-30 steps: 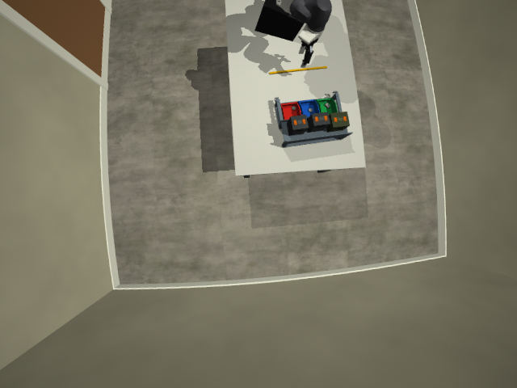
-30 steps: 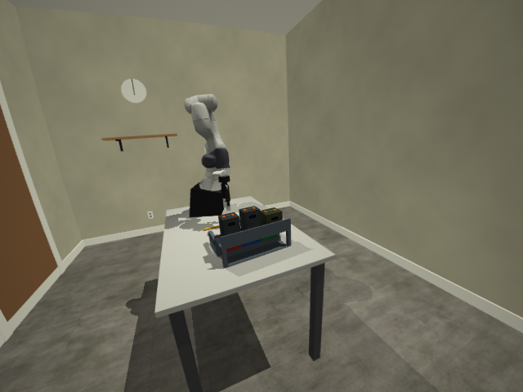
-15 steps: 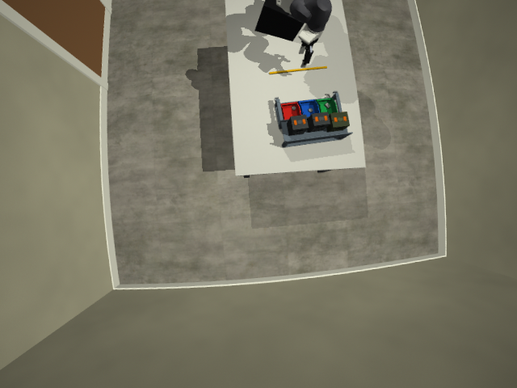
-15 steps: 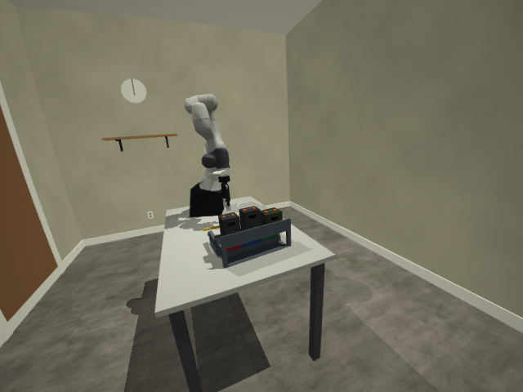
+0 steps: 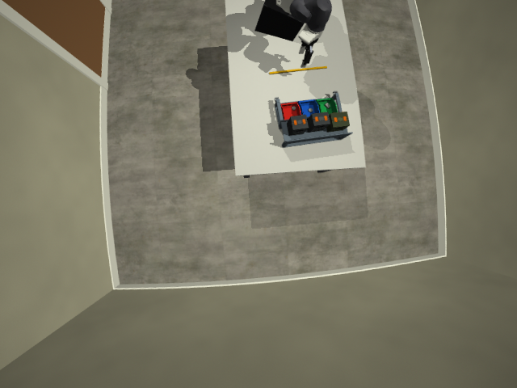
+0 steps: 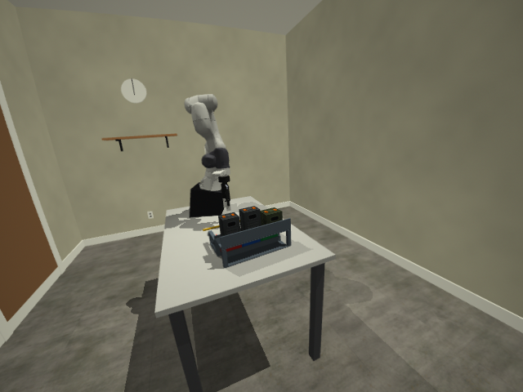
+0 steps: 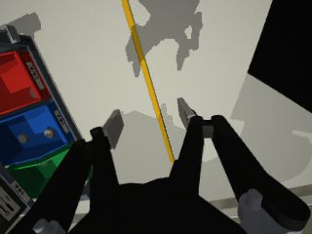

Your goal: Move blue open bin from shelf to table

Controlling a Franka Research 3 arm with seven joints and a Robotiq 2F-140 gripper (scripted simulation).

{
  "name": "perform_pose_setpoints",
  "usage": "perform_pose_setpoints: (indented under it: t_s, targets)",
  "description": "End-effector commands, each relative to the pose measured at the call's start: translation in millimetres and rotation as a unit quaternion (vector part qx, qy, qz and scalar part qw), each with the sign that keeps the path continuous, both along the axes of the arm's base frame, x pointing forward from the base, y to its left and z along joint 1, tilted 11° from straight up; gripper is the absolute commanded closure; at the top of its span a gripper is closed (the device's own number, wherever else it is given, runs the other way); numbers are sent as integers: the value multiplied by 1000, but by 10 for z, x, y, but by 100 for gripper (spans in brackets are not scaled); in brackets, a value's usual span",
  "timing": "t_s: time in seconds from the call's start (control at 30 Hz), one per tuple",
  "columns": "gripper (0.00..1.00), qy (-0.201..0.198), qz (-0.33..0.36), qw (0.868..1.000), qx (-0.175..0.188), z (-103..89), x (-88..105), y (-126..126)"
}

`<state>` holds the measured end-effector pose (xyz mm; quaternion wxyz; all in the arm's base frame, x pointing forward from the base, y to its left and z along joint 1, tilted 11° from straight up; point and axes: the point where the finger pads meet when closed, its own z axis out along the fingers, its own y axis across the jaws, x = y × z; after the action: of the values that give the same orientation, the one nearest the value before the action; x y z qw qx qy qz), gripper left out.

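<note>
The blue open bin (image 5: 308, 108) sits in the middle of the grey shelf (image 5: 312, 120), between a red bin (image 5: 290, 110) and a green bin (image 5: 324, 103). In the wrist view the blue bin (image 7: 31, 134) holds two small grey parts, with the red bin (image 7: 19, 80) and the green bin (image 7: 36, 173) on either side of it. My gripper (image 7: 149, 112) is open and empty. It hangs above the table beside a thin yellow bar (image 7: 146, 78), well short of the shelf. It also shows in the overhead view (image 5: 305, 56) and in the side view (image 6: 225, 194).
Three dark closed boxes (image 5: 317, 120) (image 6: 249, 217) with orange marks stand on the shelf's upper level. The yellow bar (image 5: 297, 69) lies between the arm's black base (image 5: 277, 20) and the shelf. The table edge runs close behind the shelf.
</note>
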<state>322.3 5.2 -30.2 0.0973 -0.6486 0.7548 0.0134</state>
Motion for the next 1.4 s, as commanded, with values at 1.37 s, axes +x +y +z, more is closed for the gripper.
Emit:
perform_pose_setpoints:
  t_s: [1.37]
  targets:
    - [43, 5, 22, 1000, 3, 107, 0, 24]
